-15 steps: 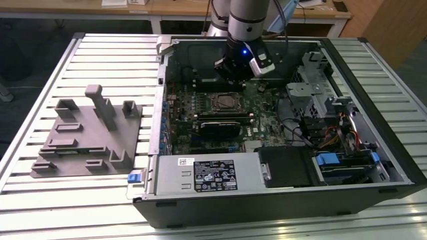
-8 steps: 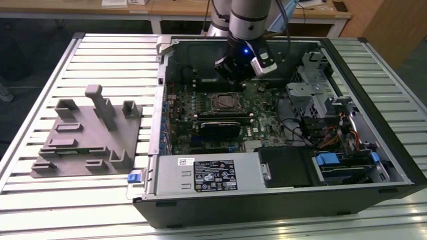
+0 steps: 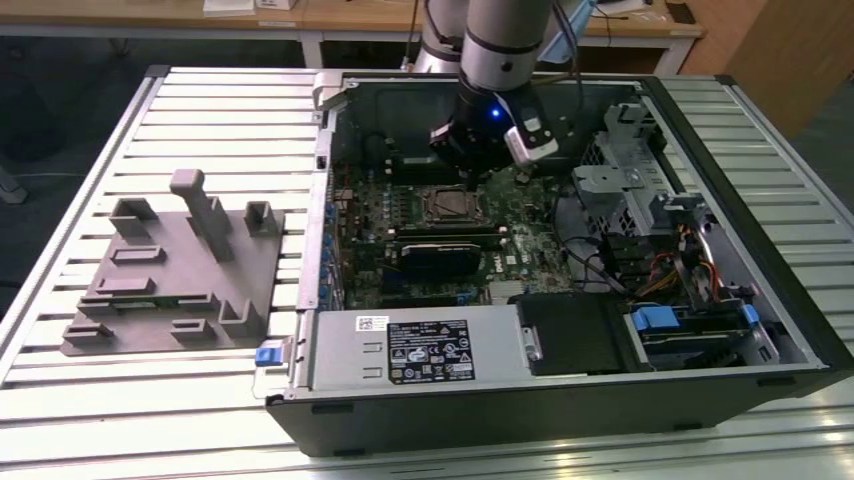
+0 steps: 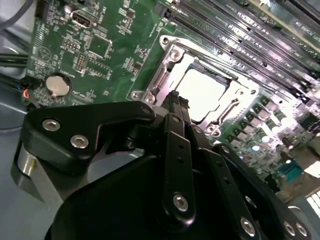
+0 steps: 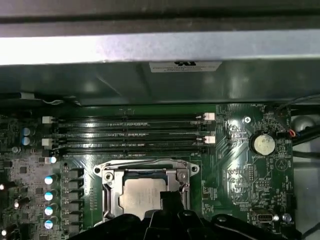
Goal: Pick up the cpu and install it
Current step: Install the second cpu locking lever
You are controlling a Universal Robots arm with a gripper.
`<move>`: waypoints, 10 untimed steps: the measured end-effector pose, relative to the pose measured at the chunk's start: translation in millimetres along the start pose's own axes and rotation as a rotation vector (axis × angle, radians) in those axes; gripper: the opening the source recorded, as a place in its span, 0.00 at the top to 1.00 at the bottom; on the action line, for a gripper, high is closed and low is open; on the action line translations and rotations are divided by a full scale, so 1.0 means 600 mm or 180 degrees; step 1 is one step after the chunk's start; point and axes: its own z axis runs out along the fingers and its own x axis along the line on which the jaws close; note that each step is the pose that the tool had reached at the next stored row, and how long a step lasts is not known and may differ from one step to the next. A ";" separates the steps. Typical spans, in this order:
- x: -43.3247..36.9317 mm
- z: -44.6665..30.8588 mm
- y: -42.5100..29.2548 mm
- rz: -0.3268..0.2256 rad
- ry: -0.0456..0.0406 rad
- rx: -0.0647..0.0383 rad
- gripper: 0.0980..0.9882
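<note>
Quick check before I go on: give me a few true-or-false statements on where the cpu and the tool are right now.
1. The cpu lies inside the socket frame on the motherboard. True.
2. The tool is over the grey fixture outside the case. False: it hangs inside the open computer case, beside the socket.
3. The coin battery sits on the motherboard. True.
4. The cpu rests on the grey fixture. False: it is in the socket.

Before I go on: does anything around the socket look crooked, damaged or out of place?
Nothing stands out. The cpu lies flat and square inside the socket frame, and the gripper sits right over its edge. The memory slots beside it look straight.
</note>
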 end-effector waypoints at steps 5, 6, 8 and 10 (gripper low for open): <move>-0.001 -0.001 -0.011 0.0000 0.0013 -0.0007 0.99; -0.001 -0.001 -0.016 0.0000 0.0013 -0.0007 0.99; -0.001 -0.001 -0.024 0.0001 0.0013 -0.0008 0.99; -0.002 -0.001 -0.032 0.0000 0.0013 -0.0009 0.99</move>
